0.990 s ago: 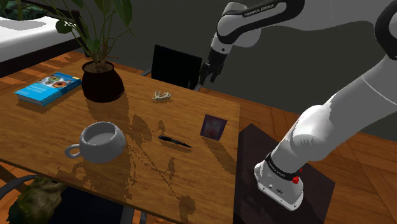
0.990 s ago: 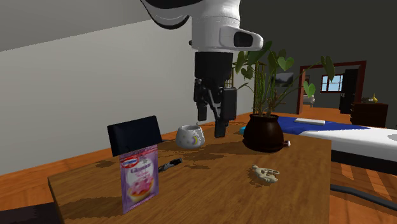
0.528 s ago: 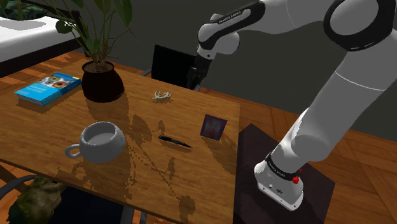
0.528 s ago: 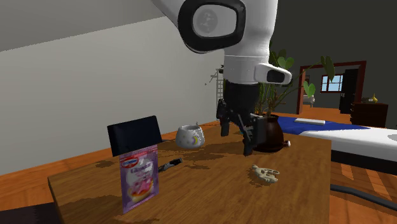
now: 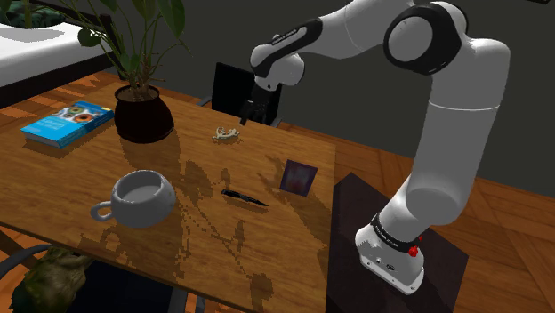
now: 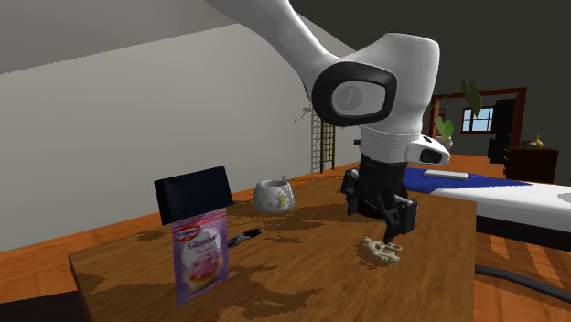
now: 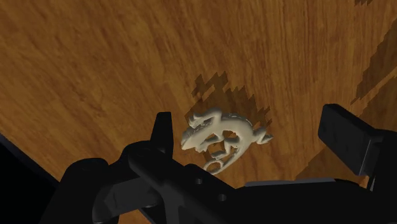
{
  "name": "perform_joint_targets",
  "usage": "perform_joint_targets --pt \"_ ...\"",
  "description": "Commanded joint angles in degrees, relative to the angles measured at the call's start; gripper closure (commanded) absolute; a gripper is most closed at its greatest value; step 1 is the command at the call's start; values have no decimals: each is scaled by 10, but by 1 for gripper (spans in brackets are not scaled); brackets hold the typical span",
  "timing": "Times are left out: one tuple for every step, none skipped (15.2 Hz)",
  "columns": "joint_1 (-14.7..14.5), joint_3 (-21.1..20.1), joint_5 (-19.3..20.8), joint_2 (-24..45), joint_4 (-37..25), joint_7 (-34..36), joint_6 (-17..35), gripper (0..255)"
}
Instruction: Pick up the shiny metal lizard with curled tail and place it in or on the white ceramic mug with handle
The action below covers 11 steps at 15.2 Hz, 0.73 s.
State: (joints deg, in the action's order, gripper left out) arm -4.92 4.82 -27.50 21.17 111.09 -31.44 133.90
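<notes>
Lizard (image 5: 226, 135) flat on tabletop (image 5: 89, 169), near plant pot (image 5: 142, 114), on pot's side away from blue book (image 5: 67, 123). Gripper (image 5: 245, 116) hangs just above lizard, no contact; fingers (image 7: 164, 130) apart. Mug (image 5: 142, 197) upright near pot.

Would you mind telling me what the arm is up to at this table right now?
The white arm is going for the small pale lizard figure lying on the wooden table. Its black gripper hovers close above the lizard, fingers open and not touching it. The white mug stands farther along the table, empty.
</notes>
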Motion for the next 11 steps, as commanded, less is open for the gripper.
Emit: perform_joint_targets --pt "5 -9 -13 40 -41 -17 1 0" --pt "6 -9 -13 41 -42 -17 1 0" --pt "5 -11 -15 46 -42 -18 6 0" --pt "4 -12 -17 51 -42 -20 11 0" --pt "4 -14 -19 57 -43 -21 16 0" --pt "3 -15 -21 62 -43 -22 21 0" --pt "3 -17 -23 68 -44 -23 26 0" --pt "2 -18 -25 73 -45 -24 31 0" --pt "1 -20 -28 82 -46 -26 39 0" --pt "1 -20 -28 82 -46 -26 39 0" --pt "1 -20 -28 82 -46 -26 39 0"
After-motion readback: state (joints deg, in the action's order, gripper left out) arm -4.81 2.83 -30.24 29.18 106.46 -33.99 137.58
